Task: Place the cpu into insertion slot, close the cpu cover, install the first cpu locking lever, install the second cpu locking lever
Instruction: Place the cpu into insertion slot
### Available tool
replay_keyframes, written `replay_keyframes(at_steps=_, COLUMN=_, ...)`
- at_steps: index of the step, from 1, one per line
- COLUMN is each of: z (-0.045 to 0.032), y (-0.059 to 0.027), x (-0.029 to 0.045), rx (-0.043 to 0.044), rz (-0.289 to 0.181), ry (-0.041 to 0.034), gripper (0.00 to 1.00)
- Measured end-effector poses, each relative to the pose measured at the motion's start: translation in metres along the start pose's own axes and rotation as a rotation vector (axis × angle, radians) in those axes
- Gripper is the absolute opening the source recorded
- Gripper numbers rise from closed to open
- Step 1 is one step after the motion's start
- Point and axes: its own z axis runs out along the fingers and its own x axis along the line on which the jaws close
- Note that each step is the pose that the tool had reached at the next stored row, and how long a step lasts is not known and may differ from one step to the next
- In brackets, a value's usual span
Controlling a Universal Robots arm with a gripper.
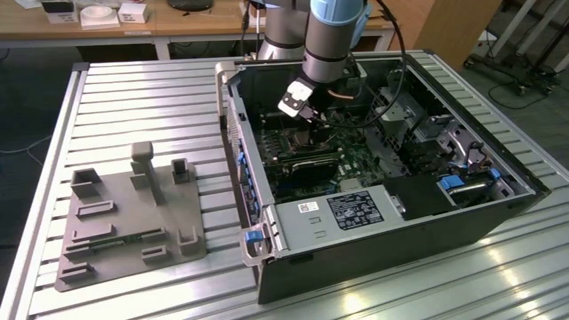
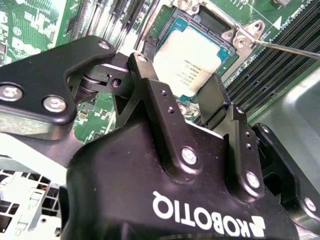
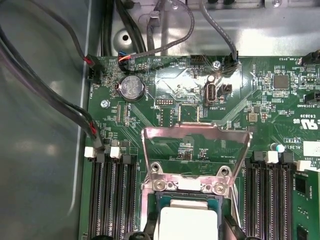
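Exterior view: the gripper [image 1: 308,117] reaches down into the open case [image 1: 400,248], just over the green board [image 1: 356,163].

Second wrist view: the cpu [image 2: 187,62] lies flat in the slot [image 2: 212,22]. The fingers [image 2: 216,97] sit one on each side of it, a little open, holding nothing.

First wrist view: the cover [image 3: 192,170] stands up at the slot's edge, right beside the cpu.

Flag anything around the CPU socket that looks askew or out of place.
Nothing stands out. The cpu looks square in the insertion slot; the cpu cover stands swung open and a locking lever juts free, neither visibly bent.
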Motion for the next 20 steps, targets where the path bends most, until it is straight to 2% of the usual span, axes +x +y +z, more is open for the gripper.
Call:
replay_keyframes(at_steps=7, z=-0.0069, y=0.0016, x=0.0001, rx=0.0034, rz=0.000, ry=0.0002, gripper=0.61)
replay_keyframes(at_steps=18, z=-0.0264, y=0.0036, x=0.0004, rx=0.0136, rz=0.000, ry=0.0000, gripper=0.61)
replay_keyframes(at_steps=19, z=-0.0277, y=0.0038, x=0.0004, rx=0.0148, rz=0.000, ry=0.0000, gripper=0.59)
replay_keyframes(at_steps=20, z=-0.0288, y=0.0039, x=0.0004, rx=0.0157, rz=0.001, ry=0.0002, gripper=0.53)
